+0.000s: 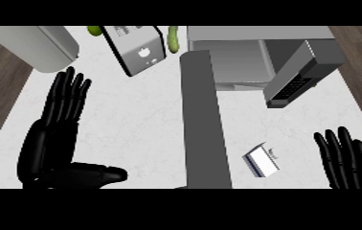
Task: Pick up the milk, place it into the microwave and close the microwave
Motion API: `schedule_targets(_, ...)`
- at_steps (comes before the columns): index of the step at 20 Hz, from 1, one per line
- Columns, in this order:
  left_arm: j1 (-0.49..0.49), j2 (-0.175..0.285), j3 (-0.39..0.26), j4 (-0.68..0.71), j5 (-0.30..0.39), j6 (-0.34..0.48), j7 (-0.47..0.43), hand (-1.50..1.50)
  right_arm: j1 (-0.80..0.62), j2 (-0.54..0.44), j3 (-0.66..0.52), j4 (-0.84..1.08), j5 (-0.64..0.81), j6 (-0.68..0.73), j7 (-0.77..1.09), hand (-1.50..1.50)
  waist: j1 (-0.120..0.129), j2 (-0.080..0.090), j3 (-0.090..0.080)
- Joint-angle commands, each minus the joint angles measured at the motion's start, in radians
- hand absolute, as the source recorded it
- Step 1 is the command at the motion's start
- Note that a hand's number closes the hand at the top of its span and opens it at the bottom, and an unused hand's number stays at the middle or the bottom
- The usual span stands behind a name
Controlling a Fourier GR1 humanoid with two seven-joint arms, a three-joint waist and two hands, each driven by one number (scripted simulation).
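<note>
The milk [261, 160] is a small white carton on the white counter, to the right of the microwave's open door [205, 119], a long grey panel reaching toward me. The microwave [233, 61] stands at the back right, its grey cavity exposed and a dark control panel [300, 75] on its right side. My right hand [341, 159] rests open at the lower right edge, fingers straight, a short way right of the milk and apart from it. My left hand [53, 128] is open at the left, fingers pointing up, thumb out, holding nothing.
A grey rounded appliance [39, 47] sits at the back left. A silver box [136, 51] leans near the back centre, with a green vegetable [173, 39] beside it and another green piece [94, 30] behind. Dark wood floor [14, 80] shows past both counter edges.
</note>
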Motion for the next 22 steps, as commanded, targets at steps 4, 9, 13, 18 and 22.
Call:
schedule_targets(4,0.123,-0.033,-0.255,-0.042,-0.069,0.172,-0.027,-1.5,0.282,-0.044,-0.017,0.01,-0.055,0.1,-0.219,-1.5,0.004,-0.002,-0.001)
schedule_targets(9,0.167,-0.034,-0.288,0.035,-0.088,0.163,-0.152,-1.5,0.399,-0.047,-0.017,0.13,-0.016,0.123,-0.41,-1.5,0.007,0.0,-0.001)
schedule_targets(13,0.215,-0.034,-0.42,0.064,-0.114,0.258,-0.219,-1.5,0.324,-0.047,-0.083,0.221,-0.038,0.115,-0.424,-1.5,0.014,0.002,-0.002)
schedule_targets(18,0.234,-0.034,-0.394,0.078,-0.097,0.245,-0.248,-1.5,0.304,-0.016,-0.08,0.387,0.04,0.087,-0.588,-1.5,0.016,0.002,-0.002)
schedule_targets(22,0.256,-0.034,-0.464,0.082,-0.125,0.291,-0.276,-1.5,0.252,0.042,-0.065,0.512,0.082,0.018,-0.637,-1.5,0.018,0.002,-0.001)
